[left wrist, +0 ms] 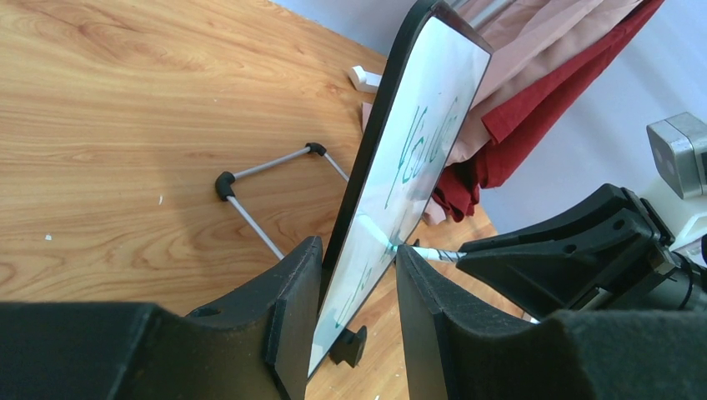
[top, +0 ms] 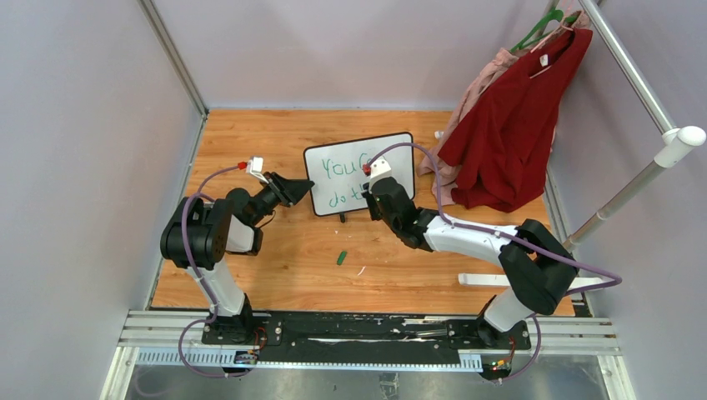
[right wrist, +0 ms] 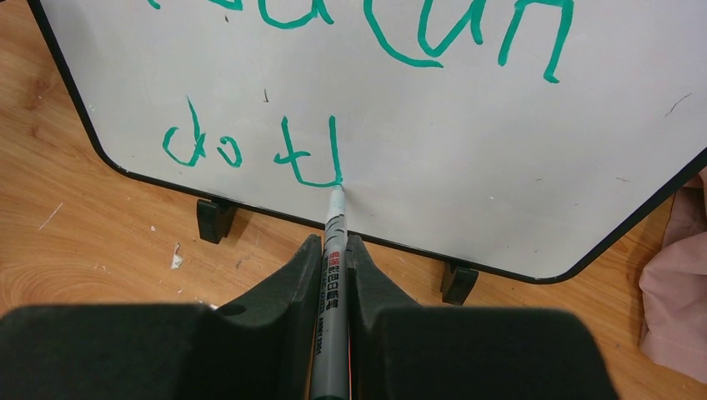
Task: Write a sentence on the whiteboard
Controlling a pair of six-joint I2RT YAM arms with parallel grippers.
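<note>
Right gripper (right wrist: pixel 333 243) clenched on marker (right wrist: pixel 335 218), tip on whiteboard (right wrist: pixel 467 167), 12 o'clock of table (top: pixel 275 275) centre. Left gripper (left wrist: pixel 358 247) straddles its 9 o'clock edge, clamping unclear. Risk: pen pressure shoves board back, stroke skips.

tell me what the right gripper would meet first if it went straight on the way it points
The whiteboard: the marker held in the right gripper touches its face, so the tip would probably press in before the gripper itself.
</note>
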